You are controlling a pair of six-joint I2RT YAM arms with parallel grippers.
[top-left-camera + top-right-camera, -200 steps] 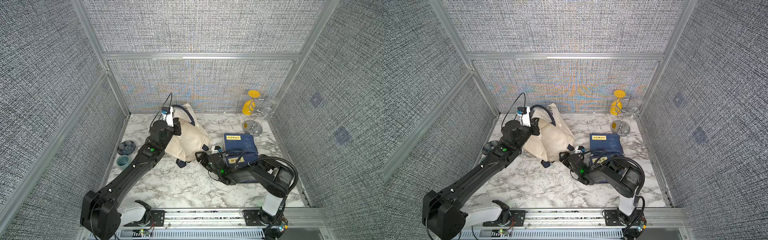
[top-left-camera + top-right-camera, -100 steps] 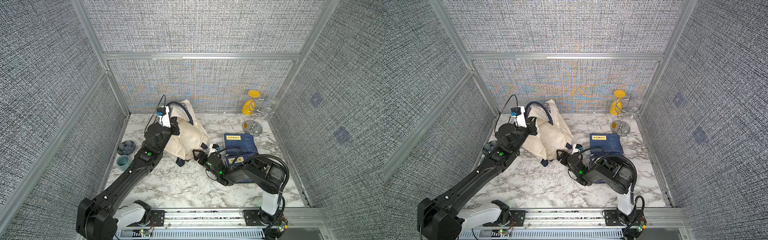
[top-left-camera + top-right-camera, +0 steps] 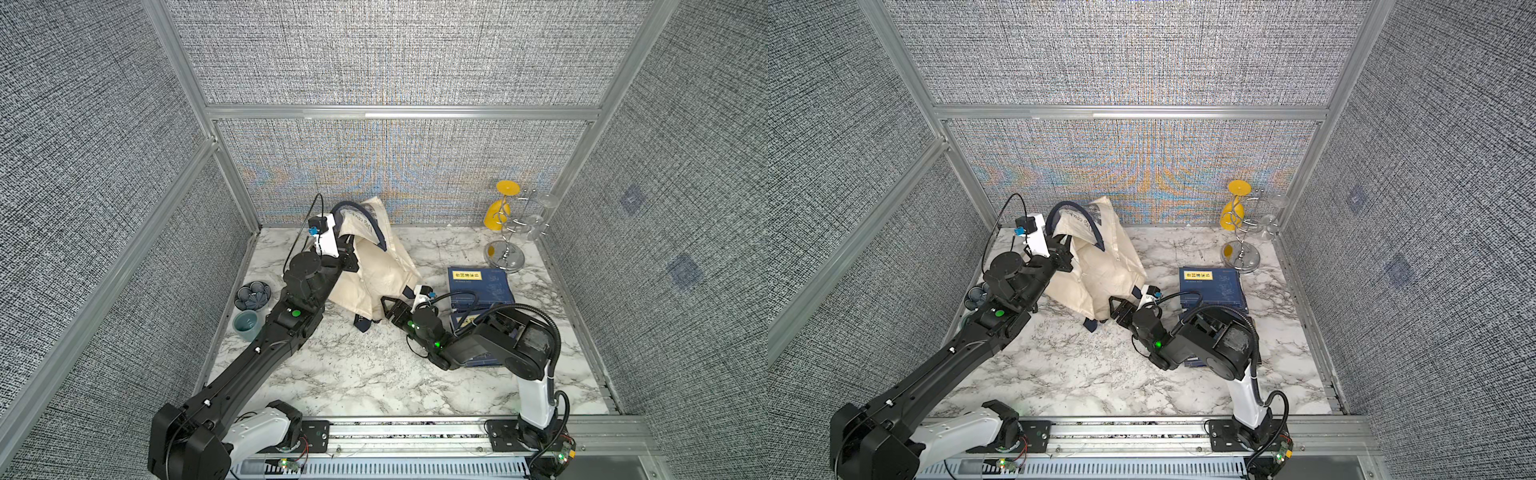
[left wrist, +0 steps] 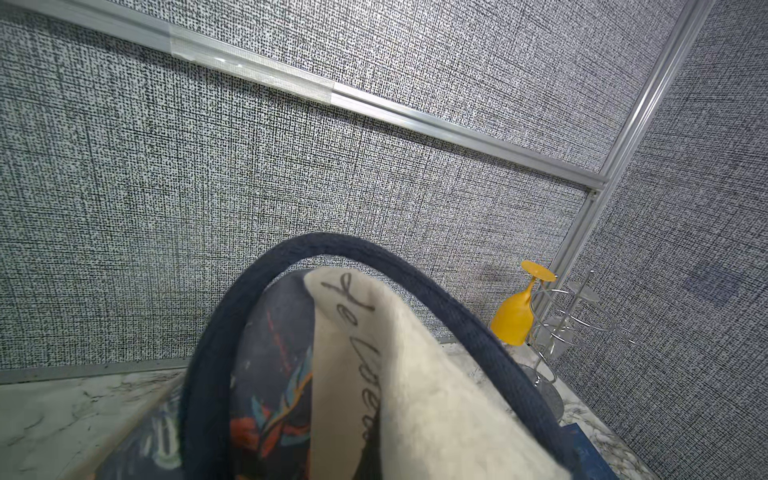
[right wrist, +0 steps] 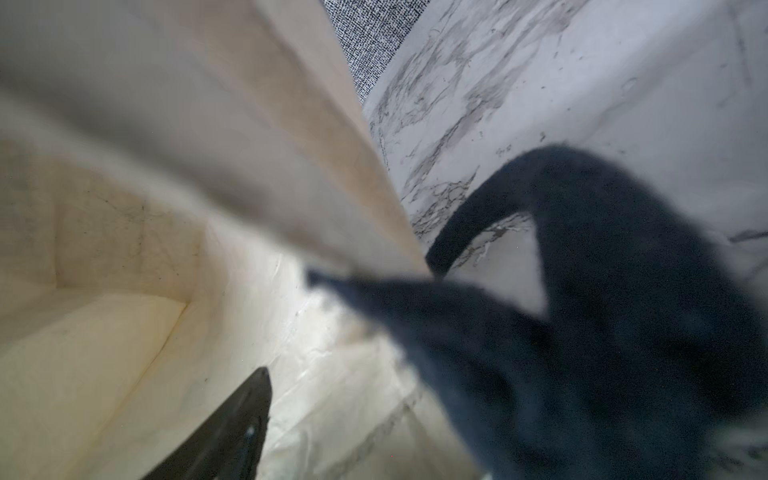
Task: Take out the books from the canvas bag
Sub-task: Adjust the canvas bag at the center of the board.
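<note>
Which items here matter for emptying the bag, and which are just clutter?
Job: cream canvas bag with navy handles; thin navy-blue books with yellow labels.
Lying about: yellow goblet; chrome wire rack; dark flower-shaped dish; teal cup.

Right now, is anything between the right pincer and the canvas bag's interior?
Yes. The navy strap hangs at the mouth beside the right pincer, and the canvas bag's upper wall sags over the opening. What the wrist view shows of the interior looks empty.

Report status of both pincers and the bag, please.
Left pincer shut on canvas bag. Right pincer open at bag mouth. Books out on table. Navy handle lies at mouth.
</note>
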